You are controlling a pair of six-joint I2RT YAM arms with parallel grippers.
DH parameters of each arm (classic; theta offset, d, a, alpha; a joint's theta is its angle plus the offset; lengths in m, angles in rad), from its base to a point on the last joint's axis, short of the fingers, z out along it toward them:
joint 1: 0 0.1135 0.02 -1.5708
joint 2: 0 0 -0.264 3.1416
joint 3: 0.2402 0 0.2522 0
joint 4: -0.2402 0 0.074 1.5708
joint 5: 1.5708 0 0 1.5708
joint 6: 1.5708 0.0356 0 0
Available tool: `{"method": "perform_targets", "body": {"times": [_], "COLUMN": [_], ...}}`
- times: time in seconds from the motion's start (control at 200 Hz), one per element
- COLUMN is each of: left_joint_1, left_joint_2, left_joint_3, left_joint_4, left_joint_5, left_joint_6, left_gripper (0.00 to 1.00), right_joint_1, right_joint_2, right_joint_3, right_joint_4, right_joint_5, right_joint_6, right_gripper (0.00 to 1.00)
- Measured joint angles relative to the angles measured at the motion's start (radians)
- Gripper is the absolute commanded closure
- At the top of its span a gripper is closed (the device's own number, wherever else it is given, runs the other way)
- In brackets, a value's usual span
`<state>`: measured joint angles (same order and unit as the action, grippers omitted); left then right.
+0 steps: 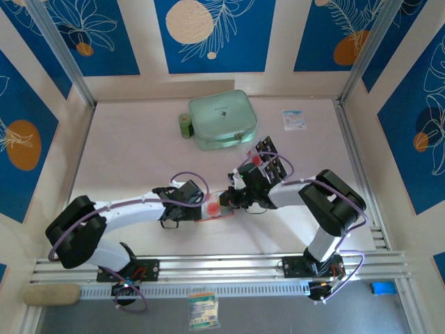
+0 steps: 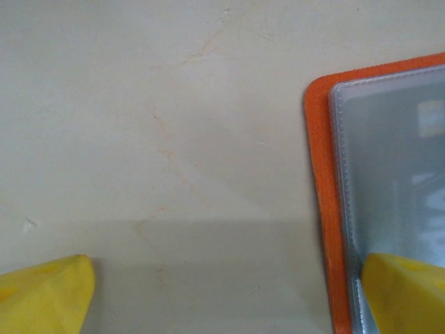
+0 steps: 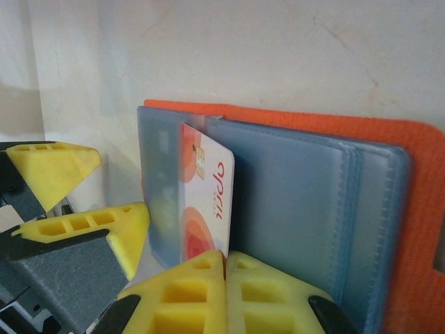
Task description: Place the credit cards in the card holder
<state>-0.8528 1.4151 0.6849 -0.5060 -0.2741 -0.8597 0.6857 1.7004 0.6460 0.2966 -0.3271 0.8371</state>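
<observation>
Card (image 3: 205,202): white-red, near end pinched tight by R gripper (image 3: 226,261). Long axis runs straight ahead from claw, against clear leaves of open card holder (image 3: 313,122), mid table (image 1: 139,139). Seated in pocket? Unclear. L gripper (image 2: 222,278): wide, one finger (image 2: 403,292) over holder edge.

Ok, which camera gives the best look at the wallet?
Right wrist: the wallet lies open, its clear pockets close up, a card pinched by the right fingers at one pocket. Left wrist catches one corner. From the top it is small, between both arms.
</observation>
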Motion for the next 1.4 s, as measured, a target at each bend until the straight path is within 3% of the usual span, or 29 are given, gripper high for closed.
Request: {"method": "perform_targets", "body": {"times": [0.265, 0.435, 0.57, 0.755, 0.93, 1.02, 1.395], "left_joint_1": [0.000, 0.000, 0.002, 0.039, 0.092, 0.111, 0.142], "left_joint_2": [0.000, 0.000, -0.010, -0.079, -0.098, -0.095, 0.006], "left_joint_3": [-0.003, -0.003, -0.002, 0.005, 0.015, 0.015, 0.014], "left_joint_4": [0.003, 0.005, -0.001, -0.026, -0.038, -0.054, -0.077], "left_joint_5": [0.000, 0.000, -0.001, -0.011, -0.019, -0.021, -0.022], "left_joint_6": [0.000, 0.000, 0.000, -0.006, -0.007, -0.008, -0.012], "left_gripper": [0.02, 0.02, 0.02, 0.01, 0.01, 0.01, 0.01], "right_joint_1": [0.002, 0.005, 0.009, 0.013, 0.032, 0.055, 0.126], "right_joint_2": [0.031, 0.037, -0.019, -0.087, -0.059, -0.020, 0.092], "right_joint_3": [0.028, 0.071, 0.101, 0.182, 0.281, 0.330, 0.407], "right_joint_4": [-0.011, -0.078, -0.194, -0.365, -0.484, -0.528, -0.644], "right_joint_5": [-0.024, -0.040, -0.017, 0.050, 0.116, 0.147, 0.253], "right_joint_6": [0.000, -0.024, -0.073, -0.142, -0.189, -0.212, -0.251], "right_gripper": [1.00, 0.68, 0.60, 0.64, 0.82, 0.86, 0.90]}}
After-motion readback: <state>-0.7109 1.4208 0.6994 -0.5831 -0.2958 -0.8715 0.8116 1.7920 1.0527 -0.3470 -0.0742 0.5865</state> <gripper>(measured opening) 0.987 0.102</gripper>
